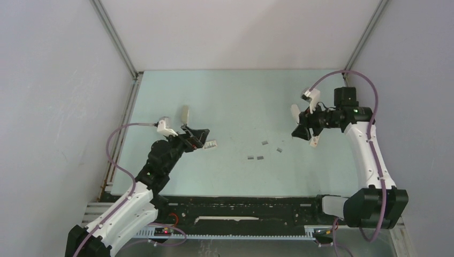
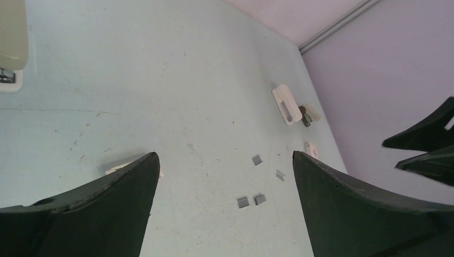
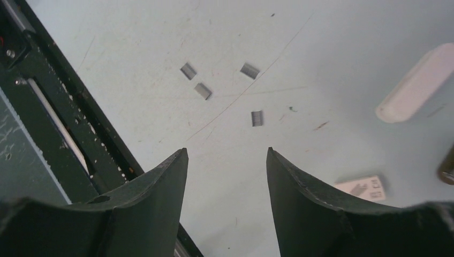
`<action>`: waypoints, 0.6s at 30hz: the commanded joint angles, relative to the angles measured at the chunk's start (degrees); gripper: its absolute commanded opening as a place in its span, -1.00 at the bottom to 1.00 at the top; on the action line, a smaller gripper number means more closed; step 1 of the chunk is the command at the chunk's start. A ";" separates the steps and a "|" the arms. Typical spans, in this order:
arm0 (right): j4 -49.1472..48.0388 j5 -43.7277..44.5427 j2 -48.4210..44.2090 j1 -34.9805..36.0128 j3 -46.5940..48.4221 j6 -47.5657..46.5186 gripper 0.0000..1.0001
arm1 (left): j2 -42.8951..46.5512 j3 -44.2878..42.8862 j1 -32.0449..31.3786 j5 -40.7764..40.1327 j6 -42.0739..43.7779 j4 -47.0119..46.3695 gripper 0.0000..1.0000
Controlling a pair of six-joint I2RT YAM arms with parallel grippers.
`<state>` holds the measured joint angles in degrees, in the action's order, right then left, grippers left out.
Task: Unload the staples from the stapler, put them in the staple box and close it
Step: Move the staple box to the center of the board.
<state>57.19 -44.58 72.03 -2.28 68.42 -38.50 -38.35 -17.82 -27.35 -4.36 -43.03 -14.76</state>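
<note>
Finds stapler (image 1: 295,113) lying right of centre on bench (image 1: 230,96), just beside right pincer (image 3: 227,150); shows both pincers apart and empty, left pincer (image 2: 225,155) widest; spots staples (image 1: 260,157) scattered mid-bench, nearer than stapler; reckons stapler light, stiff, slick plastic, best pinched across long sides; reckons staples featherlight, flat, crumbly, awkward to lift.

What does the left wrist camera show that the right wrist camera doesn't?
Only the left wrist view shows the beige bar and, at the frame's right edge, the right gripper. Only the right wrist view shows the black rail running down its left side. Both show the four loose staples on the table and the white stapler.
</note>
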 commanded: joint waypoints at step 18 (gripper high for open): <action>2.66 -9.83 -3.52 -4.01 4.71 3.19 0.35 | 3.62 -5.13 1.89 3.55 4.95 3.69 1.00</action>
<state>59.02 -51.66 69.32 -5.67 71.68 -36.27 -35.68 -20.08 -26.04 -1.34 -38.98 -9.72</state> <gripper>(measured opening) 0.674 0.996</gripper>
